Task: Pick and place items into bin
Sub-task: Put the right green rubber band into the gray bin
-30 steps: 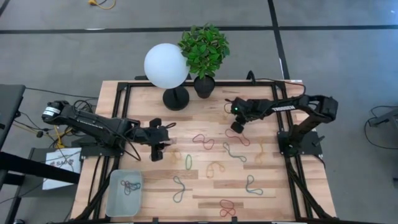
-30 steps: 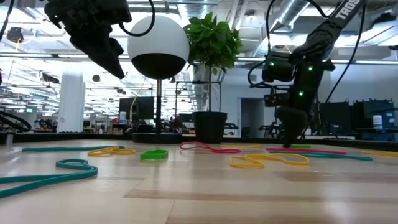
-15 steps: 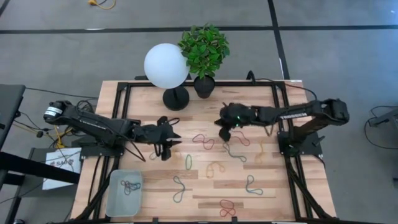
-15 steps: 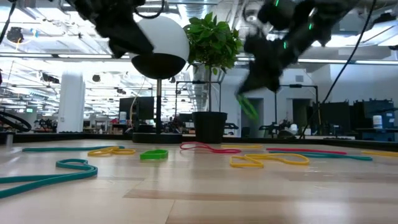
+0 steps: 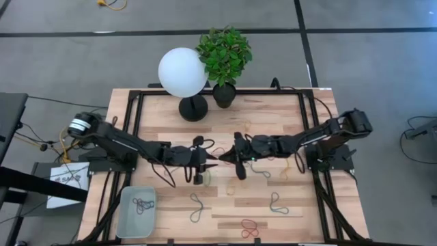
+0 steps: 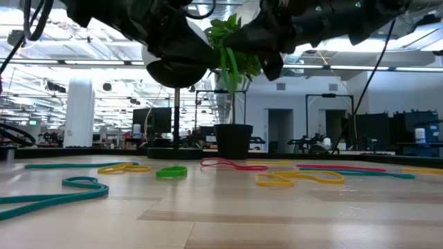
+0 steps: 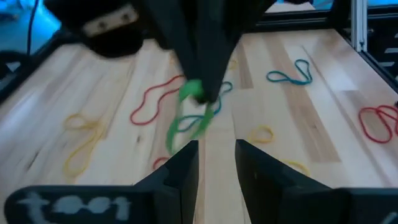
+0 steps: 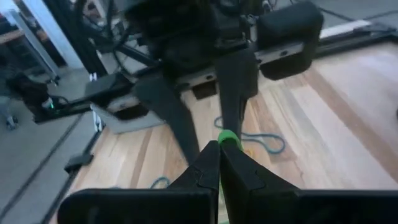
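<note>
My right gripper (image 5: 224, 159) hangs over the table's middle, nearly level, shut on a green rubber band (image 7: 188, 112). The band dangles below it in the low view (image 6: 229, 66). My left gripper (image 7: 216, 155) faces it from the table's left, open, its fingertips a short way from the band and touching nothing. Other loops lie flat on the wood: green (image 5: 207, 178), yellow (image 5: 235, 184), teal (image 5: 196, 207) and red (image 5: 249, 227). The bin (image 5: 128, 222) sits at the near left corner with a few bands inside. My right gripper pinches the green band's upper end (image 8: 227, 137) between its shut fingertips (image 8: 211, 163). The fingers reach nearly level from the table's right. The rest of the loop hangs slack below them (image 7: 184, 127), lifted clear of the table.
A white globe lamp (image 5: 182, 72) and a potted plant (image 5: 224, 55) stand at the far edge. Black frame rails run along the table's left and right sides. More loops lie toward the right, teal (image 5: 276, 203) and yellow (image 5: 285, 164).
My right gripper has risen from the table's far right and swung toward the middle, tipping from pointing down to nearly level. The green band came up with it, clear of the wood. My left gripper has reached rightward toward the middle and tipped up to face it.
</note>
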`<state>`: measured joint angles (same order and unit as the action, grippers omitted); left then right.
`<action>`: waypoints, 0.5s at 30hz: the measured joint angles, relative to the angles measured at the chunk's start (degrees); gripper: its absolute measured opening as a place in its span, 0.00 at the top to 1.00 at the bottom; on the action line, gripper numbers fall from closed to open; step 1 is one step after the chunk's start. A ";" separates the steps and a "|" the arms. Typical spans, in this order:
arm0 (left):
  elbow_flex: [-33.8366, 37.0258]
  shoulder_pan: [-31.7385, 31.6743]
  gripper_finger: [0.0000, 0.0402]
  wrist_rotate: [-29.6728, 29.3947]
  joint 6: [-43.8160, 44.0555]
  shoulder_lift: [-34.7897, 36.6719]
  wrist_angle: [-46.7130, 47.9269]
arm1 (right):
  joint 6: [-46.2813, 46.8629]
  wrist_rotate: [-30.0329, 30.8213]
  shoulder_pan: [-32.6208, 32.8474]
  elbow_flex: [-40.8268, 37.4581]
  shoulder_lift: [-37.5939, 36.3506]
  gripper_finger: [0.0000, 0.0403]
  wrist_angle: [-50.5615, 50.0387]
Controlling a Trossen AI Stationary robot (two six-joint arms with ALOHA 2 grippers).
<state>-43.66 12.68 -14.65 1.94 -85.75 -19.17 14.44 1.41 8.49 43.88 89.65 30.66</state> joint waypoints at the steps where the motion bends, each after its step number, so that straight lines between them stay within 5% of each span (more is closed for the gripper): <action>1: 0.00 0.19 0.76 -0.79 -0.54 -0.64 -1.48 | 1.05 0.00 0.00 0.02 0.27 1.00 -0.10; 15: 0.00 0.47 0.76 -5.55 -1.29 -1.36 -2.23 | 2.37 0.18 -3.27 0.04 1.02 1.00 -0.10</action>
<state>-43.66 13.15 -20.20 0.65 -87.11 -21.40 16.81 1.59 5.23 43.92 90.67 30.57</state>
